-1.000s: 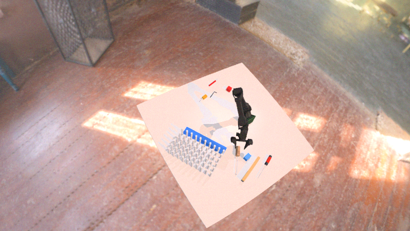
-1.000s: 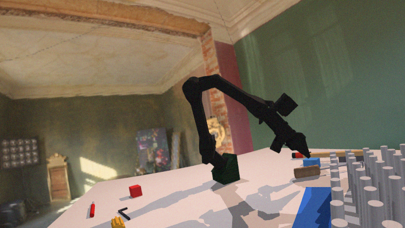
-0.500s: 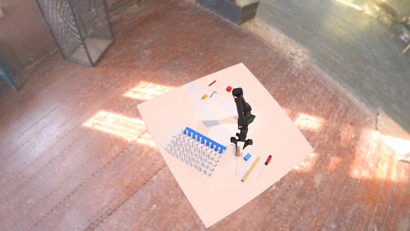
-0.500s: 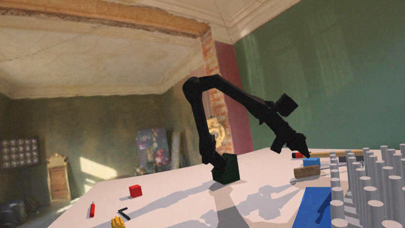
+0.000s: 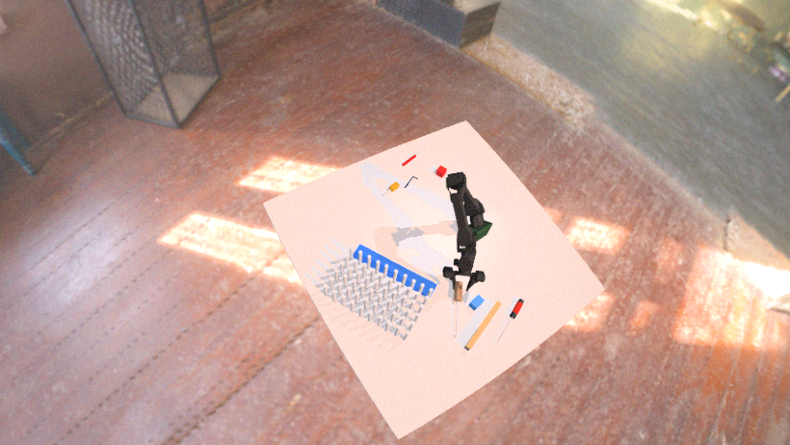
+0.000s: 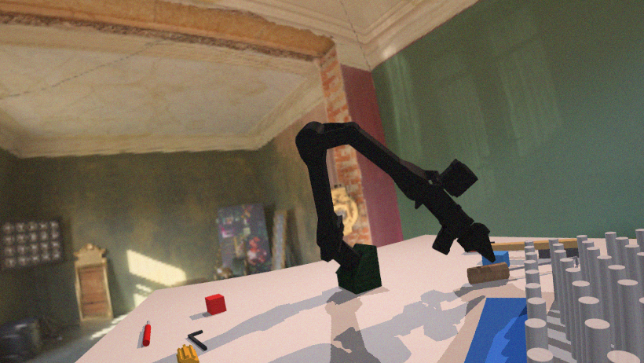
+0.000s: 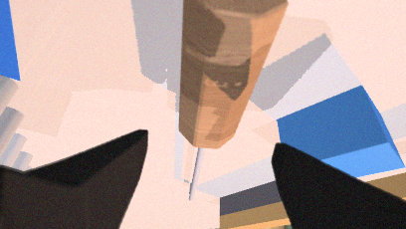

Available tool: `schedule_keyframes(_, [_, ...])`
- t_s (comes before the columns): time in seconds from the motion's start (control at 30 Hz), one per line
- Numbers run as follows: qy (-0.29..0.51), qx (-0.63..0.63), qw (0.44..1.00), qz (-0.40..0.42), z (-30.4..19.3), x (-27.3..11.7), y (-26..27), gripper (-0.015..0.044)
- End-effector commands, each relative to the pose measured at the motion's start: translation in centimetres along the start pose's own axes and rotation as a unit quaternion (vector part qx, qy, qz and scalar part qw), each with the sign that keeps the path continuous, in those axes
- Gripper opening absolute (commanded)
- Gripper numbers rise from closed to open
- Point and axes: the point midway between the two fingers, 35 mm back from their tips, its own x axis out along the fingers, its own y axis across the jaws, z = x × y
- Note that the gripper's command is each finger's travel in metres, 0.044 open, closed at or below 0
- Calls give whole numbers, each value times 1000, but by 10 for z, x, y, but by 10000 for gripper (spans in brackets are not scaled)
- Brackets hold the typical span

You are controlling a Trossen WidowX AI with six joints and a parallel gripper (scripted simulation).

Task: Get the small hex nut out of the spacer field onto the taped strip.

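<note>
A hook tool with a wooden handle (image 5: pixel 458 289) (image 6: pixel 487 273) (image 7: pixel 226 75) and a thin metal shaft (image 7: pixel 196 169) lies flat on the table, right of the field of standing grey spacers (image 5: pixel 370 293) (image 6: pixel 585 293). My gripper (image 5: pixel 462 281) (image 7: pixel 211 145) is low over the handle, one finger on each side. The fingers are partly open and stand clear of the wood. The blue taped strip (image 5: pixel 395 268) (image 6: pixel 495 324) runs along the near side of the spacers. The hex nut is hidden among the spacers.
A blue block (image 5: pixel 476 301) (image 7: pixel 333 124), a wooden ruler (image 5: pixel 482 326) (image 6: pixel 532 244) and a red-handled screwdriver (image 5: pixel 515 307) lie right of the handle. A red cube (image 5: pixel 440 170) (image 6: pixel 215 303), an Allen key (image 5: pixel 410 180) (image 6: pixel 196 339) and a red marker (image 5: pixel 408 160) lie far behind the arm's base (image 6: pixel 360 270).
</note>
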Motion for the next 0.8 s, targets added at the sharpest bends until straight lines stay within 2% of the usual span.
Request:
schedule_keyframes(0.0, [-1, -1, 1000, -2, 5, 6, -1, 280])
schedule_keyframes(0.77, [-2, -2, 1000, -1, 27, 35, 0, 280])
